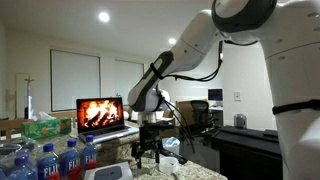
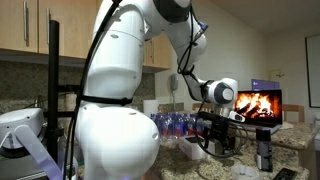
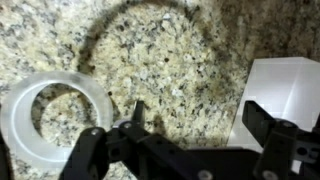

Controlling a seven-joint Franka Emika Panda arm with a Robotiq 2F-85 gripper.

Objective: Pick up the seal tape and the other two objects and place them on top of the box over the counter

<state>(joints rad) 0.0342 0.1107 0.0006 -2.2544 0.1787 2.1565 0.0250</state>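
In the wrist view the seal tape [image 3: 55, 115], a white ring with a centre hole, lies flat on the speckled counter [image 3: 170, 50] at the left. A pale white box corner [image 3: 285, 85] shows at the right. My gripper [image 3: 200, 118] is open and empty above bare counter between them, its left finger close beside the tape's rim. In both exterior views the gripper [image 1: 148, 147] [image 2: 222, 142] points down just over the counter. A slim dark upright cylinder [image 2: 264, 155] stands to the right of it. The flat black remote-like item lies on the counter at the bottom right of the second exterior view.
Several blue-labelled water bottles [image 1: 55, 160] [image 2: 180, 123] stand near the gripper. A green tissue box [image 1: 45, 127] and a laptop showing a fire [image 1: 100, 113] [image 2: 258, 103] sit behind. A dark desk with a monitor [image 1: 245, 140] lies beyond the counter.
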